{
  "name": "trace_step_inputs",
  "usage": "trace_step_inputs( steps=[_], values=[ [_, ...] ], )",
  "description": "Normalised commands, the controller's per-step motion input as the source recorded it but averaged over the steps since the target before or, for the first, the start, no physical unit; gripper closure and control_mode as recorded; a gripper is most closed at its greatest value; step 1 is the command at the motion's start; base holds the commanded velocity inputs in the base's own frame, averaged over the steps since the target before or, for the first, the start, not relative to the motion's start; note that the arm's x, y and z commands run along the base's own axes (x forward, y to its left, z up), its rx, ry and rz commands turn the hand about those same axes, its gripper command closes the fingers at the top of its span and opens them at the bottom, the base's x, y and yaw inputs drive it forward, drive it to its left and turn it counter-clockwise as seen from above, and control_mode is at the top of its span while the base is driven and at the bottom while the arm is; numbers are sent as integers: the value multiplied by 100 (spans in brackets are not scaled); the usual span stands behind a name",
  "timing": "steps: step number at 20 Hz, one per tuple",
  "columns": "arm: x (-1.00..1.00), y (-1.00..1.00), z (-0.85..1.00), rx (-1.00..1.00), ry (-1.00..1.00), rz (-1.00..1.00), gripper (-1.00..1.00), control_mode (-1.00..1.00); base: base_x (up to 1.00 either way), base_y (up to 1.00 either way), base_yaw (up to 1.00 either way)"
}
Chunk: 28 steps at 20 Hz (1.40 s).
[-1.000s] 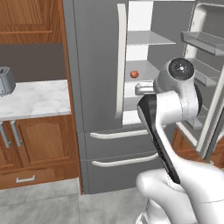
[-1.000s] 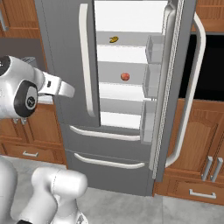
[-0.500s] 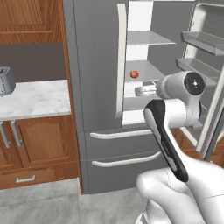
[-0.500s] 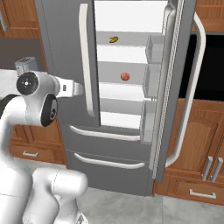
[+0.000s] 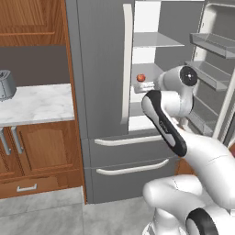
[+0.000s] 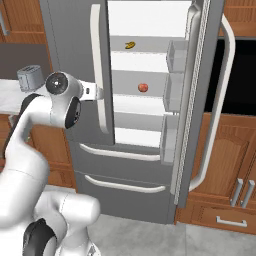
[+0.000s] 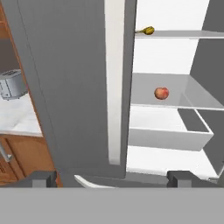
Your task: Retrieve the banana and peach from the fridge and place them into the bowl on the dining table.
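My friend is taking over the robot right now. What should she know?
Gripper: open and empty, facing the fridge, not yet inside.
Fridge: right door swung open, left door shut.
Peach: on the middle shelf.
Banana: on the shelf above it.
Done: the fridge is open. Neither fruit has been picked up.
Left: grab each fruit and carry it to the bowl on the dining table.

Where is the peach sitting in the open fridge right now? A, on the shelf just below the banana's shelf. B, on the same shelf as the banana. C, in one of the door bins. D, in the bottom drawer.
A: the peach lies on the fridge shelf directly under the one holding the banana, apart from the door bins.
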Motion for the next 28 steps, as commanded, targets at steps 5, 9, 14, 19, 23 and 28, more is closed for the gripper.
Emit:
trace_step_inputs(
  steps=[5, 9, 14, 19, 23, 28],
  values=[
    [70, 2, 7, 0, 24, -7, -100, -100, 0, 0, 0],
    [52, 14, 0, -1, 5, 0, -100, -100, 0, 0, 0],
    [50, 26, -3, -2, 0, 0, -100, -100, 0, 0, 0],
    [46, 14, -8, -1, -11, 0, -100, -100, 0, 0, 0],
    [51, 0, 0, 0, -3, 0, -100, -100, 0, 0, 0],
    [38, -1, 0, 0, -2, 0, -100, -100, 0, 0, 0]
  ],
)
